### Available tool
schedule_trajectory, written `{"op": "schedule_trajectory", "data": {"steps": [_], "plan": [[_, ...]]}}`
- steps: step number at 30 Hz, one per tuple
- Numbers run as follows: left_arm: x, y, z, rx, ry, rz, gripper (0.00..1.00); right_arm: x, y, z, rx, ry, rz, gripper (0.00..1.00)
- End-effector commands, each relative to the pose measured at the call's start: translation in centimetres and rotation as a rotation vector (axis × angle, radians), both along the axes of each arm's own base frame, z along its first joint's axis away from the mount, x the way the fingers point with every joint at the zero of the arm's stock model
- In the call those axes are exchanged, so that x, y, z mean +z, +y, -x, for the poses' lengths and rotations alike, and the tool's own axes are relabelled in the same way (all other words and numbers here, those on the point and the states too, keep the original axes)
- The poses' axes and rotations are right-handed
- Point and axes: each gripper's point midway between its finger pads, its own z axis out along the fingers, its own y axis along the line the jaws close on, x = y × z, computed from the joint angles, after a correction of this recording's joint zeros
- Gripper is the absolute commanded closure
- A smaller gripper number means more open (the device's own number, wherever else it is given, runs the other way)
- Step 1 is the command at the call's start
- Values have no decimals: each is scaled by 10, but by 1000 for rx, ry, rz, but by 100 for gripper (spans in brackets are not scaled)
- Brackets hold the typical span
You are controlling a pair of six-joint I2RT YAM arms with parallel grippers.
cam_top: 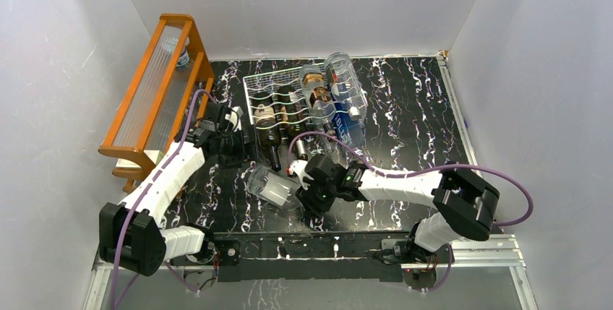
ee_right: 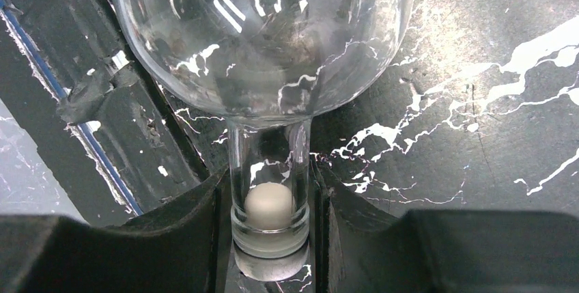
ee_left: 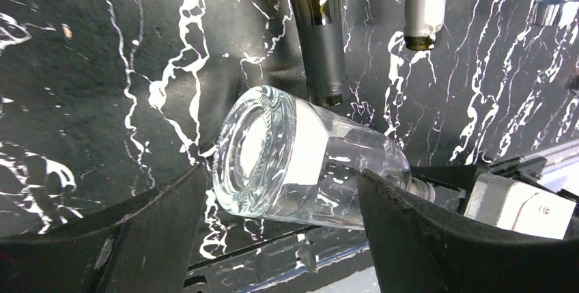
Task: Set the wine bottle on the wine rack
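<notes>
While its arm stretches leftward, right end effector (ee_right: pixel 271 201) clamps the wine bottle (cam_top: pixel 269 186).

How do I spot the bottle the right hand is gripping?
Find the silver wire rack at the back of the black marbled table. Just in front of it is a clear glass bottle, neck pinched in the right hand. Its neighbours all lie on the rack.
</notes>
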Motion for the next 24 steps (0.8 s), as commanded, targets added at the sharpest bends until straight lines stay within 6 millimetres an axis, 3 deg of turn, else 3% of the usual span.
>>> {"op": "schedule_trajectory", "data": {"steps": [1,12,24], "plan": [[-6,-14,9,-13,55,93,22,5,11,-12,-15,-37,-39,82],[-33,-16,24,-7,156,105,40,1,7,-22,-45,-79,2,44],[-45,-16,38,-34,213,110,47,-7,28,-38,-15,-125,-3,39]]}}
